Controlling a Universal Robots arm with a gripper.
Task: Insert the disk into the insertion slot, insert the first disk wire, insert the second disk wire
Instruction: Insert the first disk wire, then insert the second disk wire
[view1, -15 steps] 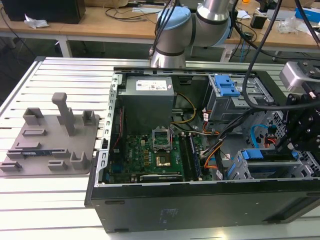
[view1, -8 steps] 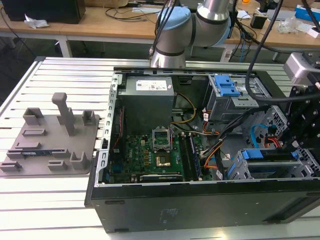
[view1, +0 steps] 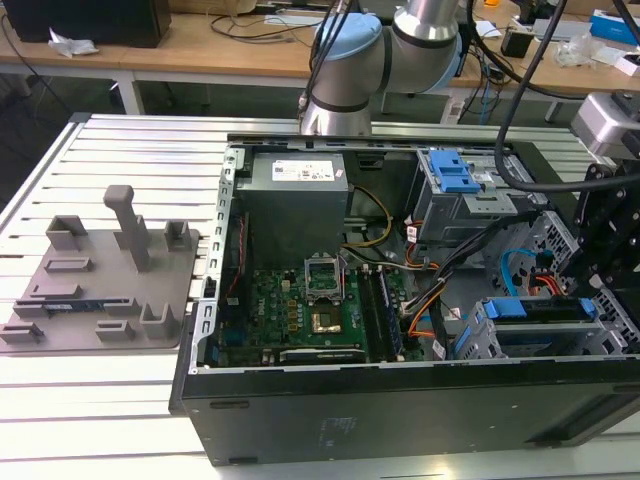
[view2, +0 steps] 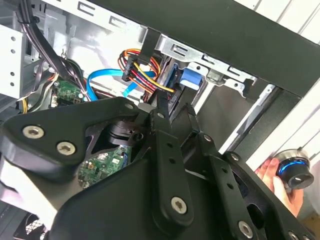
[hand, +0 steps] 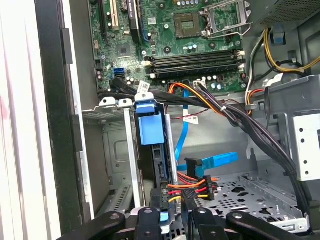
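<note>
The disk (view1: 530, 308), black in its blue caddy, sits in the grey insertion slot (view1: 468, 332) at the case's front corner, on the exterior view's right. In the first wrist view I look along its edge, with the blue caddy tab (hand: 150, 125) at the far end. My gripper (hand: 175, 220) is open and straddles the disk's near edge without touching it. A black connector on coloured wires (hand: 198, 189) lies loose just beside one finger. The blue flat cable (hand: 215, 161) hangs free close by. In the second wrist view my gripper (view2: 175, 107) points at the blue tab (view2: 190, 80).
The motherboard (hand: 190, 30) and a thick black cable bundle (hand: 250, 130) lie beyond the disk. A second grey bay with a blue latch (view1: 455, 175) stands at the back. A hand on a knob (view2: 290, 175) rests outside the case wall. A grey fixture plate (view1: 100, 285) lies at the exterior view's left.
</note>
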